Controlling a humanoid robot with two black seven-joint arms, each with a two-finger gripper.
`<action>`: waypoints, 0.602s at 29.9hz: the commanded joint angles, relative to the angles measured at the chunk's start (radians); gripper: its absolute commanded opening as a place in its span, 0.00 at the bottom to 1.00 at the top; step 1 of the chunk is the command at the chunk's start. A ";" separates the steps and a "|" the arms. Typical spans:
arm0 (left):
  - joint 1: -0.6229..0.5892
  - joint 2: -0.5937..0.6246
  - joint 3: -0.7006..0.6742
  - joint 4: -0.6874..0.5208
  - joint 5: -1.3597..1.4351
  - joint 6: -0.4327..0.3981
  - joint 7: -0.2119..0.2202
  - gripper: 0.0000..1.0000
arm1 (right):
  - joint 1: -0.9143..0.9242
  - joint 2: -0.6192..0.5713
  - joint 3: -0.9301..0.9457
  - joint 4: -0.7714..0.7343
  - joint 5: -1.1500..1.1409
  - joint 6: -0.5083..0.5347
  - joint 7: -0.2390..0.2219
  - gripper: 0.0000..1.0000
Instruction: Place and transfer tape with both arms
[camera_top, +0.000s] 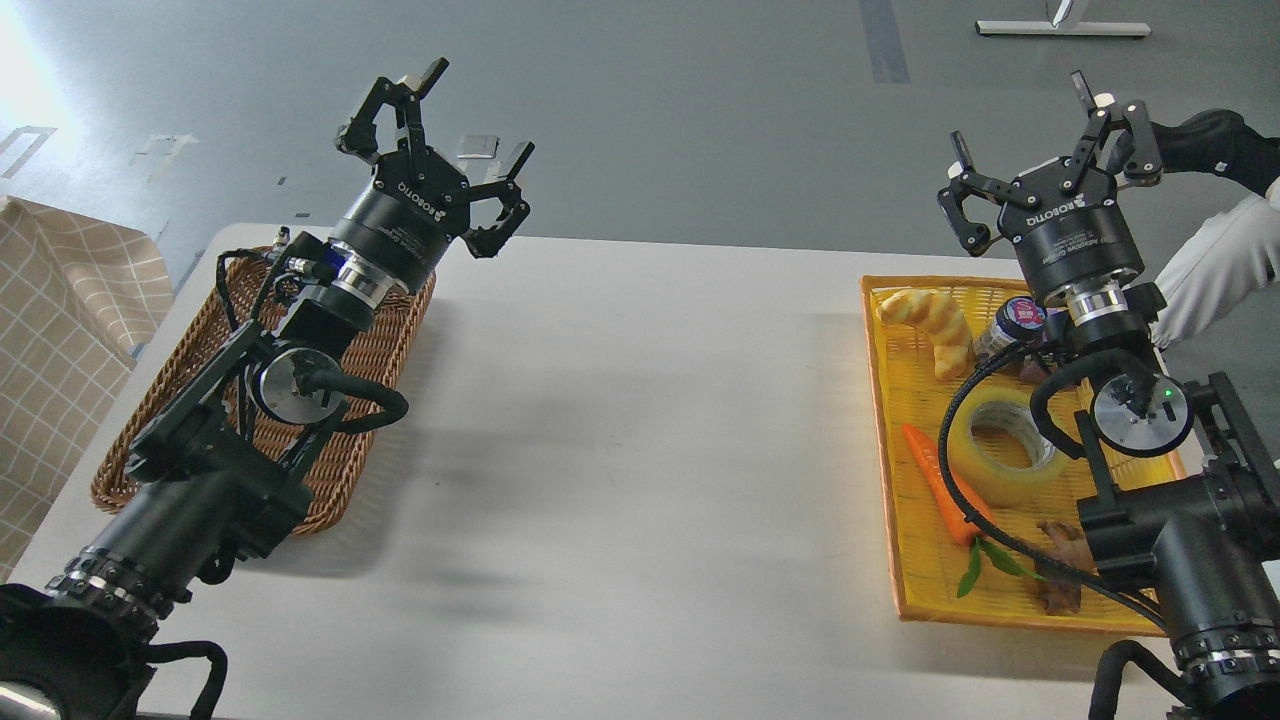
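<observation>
The tape (1000, 443), a translucent yellowish roll with a pale core, lies flat in the yellow tray (900, 520) at the right, partly behind my right arm's cable. My right gripper (1040, 150) is open and empty, raised above the tray's far end, well above and beyond the tape. My left gripper (440, 140) is open and empty, raised above the far end of the wicker basket (150, 440) at the left, far from the tape.
The tray also holds a croissant (930, 325), a carrot (940, 490), a small jar (1012, 325) and a brown piece (1060, 570). A person's white sleeve and dark glove (1215, 255) reach in by the right gripper. A checked cloth (60, 320) lies at far left. The white table (640, 450) spans between basket and tray.
</observation>
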 joint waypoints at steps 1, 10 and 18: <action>0.000 -0.001 -0.001 0.000 0.000 0.000 -0.001 0.98 | 0.000 -0.001 0.000 0.000 0.000 0.000 0.000 1.00; 0.000 0.000 -0.001 -0.001 0.000 -0.005 -0.001 0.98 | -0.001 0.000 0.000 0.000 0.000 0.000 0.000 1.00; -0.002 -0.001 -0.003 -0.001 0.000 -0.005 -0.001 0.98 | -0.001 0.000 0.000 -0.001 0.000 0.000 0.000 1.00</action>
